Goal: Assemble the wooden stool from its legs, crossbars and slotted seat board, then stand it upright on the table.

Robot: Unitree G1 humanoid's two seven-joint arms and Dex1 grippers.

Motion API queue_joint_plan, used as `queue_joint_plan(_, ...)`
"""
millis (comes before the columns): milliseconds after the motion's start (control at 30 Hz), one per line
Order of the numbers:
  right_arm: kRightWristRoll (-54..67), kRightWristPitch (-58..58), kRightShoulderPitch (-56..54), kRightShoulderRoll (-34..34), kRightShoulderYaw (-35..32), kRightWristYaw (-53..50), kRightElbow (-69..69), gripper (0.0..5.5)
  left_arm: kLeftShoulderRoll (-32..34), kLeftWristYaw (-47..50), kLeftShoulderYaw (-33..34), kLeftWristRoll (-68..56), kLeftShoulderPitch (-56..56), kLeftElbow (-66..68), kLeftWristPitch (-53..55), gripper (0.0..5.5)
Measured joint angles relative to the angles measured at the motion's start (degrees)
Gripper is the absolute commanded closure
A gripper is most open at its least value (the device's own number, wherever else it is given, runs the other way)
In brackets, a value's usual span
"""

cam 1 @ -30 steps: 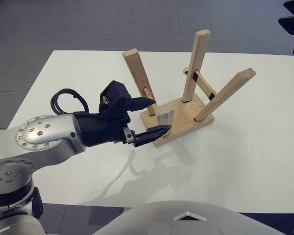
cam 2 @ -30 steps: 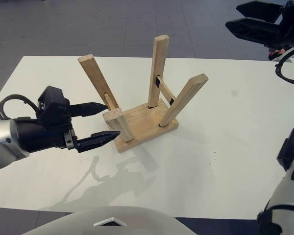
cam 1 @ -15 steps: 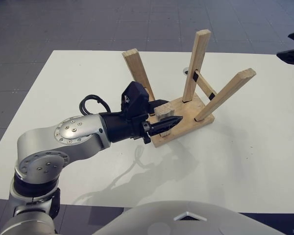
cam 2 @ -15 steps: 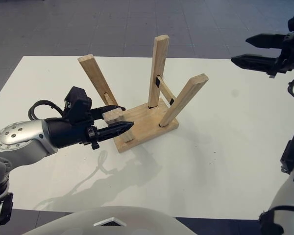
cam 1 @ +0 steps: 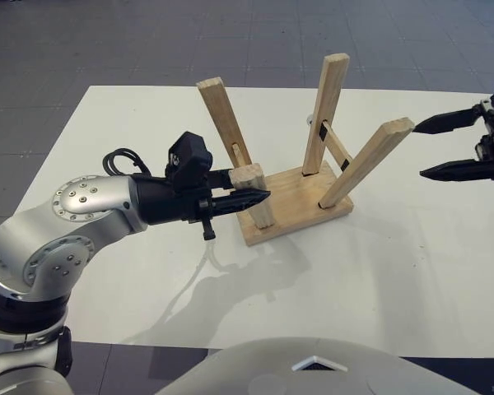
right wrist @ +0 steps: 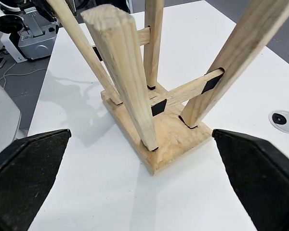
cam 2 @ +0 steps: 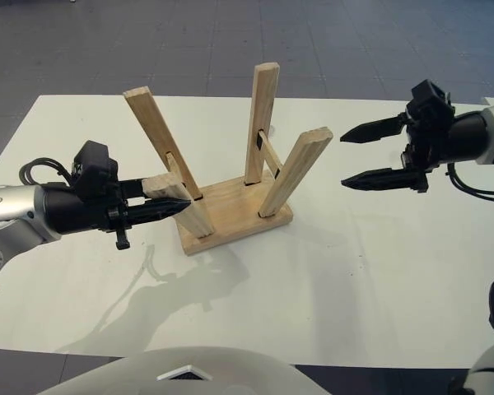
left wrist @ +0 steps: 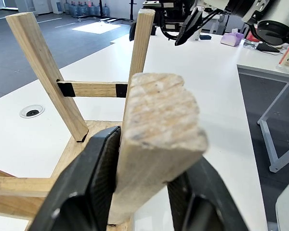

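Unfinished wood stool (cam 1: 300, 206), matt black fingers (left wrist: 94, 187), smooth table (cam 1: 395, 271)

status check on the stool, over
Left tool shut on near leg, top end. Right tool open, right of the stool, touching nothing. Stool upside down: seat board flat on table, legs pointing up.

Grey tiled floor (cam 1: 107, 41) beyond, round cable grommet (left wrist: 32, 112) sat flush, second desk (left wrist: 265, 62) stood behind, purple box (left wrist: 231, 38) near it, water jugs (left wrist: 82, 8) far back.
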Motion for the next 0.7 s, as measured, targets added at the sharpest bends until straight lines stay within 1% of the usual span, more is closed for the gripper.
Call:
queue_joint_plan(100,1.38,3.46,0.16,2.88,-0.64,0.0,-5.95,0.0,1.64,-7.67,0.34,2.44,0.27,2.1,-2.36,4.11)
queue_joint_plan(167,1.71,5.73,1.8,4.41,-2.54,-0.06,-10.14,0.0,1.74,-11.07,0.31,4.25,0.3,3.32,-3.87,4.11)
queue_joint_plan(300,2.74,10.89,5.5,7.14,-6.6,-2.31,-19.24,0.0,1.75,-14.39,0.27,5.93,-0.11,5.1,-4.91,4.11)
queue_joint_plan(400,3.92,15.21,8.55,10.03,-8.67,-5.76,-22.96,0.72,1.68,-15.43,0.32,6.45,-0.23,5.85,-5.29,4.11)
queue_joint_plan(500,3.84,17.63,9.56,12.45,-9.71,-8.05,-24.42,1.22,1.63,-16.2,0.41,6.76,-0.24,6.2,-5.5,4.11)
queue_joint_plan(700,1.9,19.35,11.14,13.29,-10.06,-8.45,-24.1,2.31,1.64,-17.98,0.78,7.48,-0.23,7.03,-5.99,4.11)
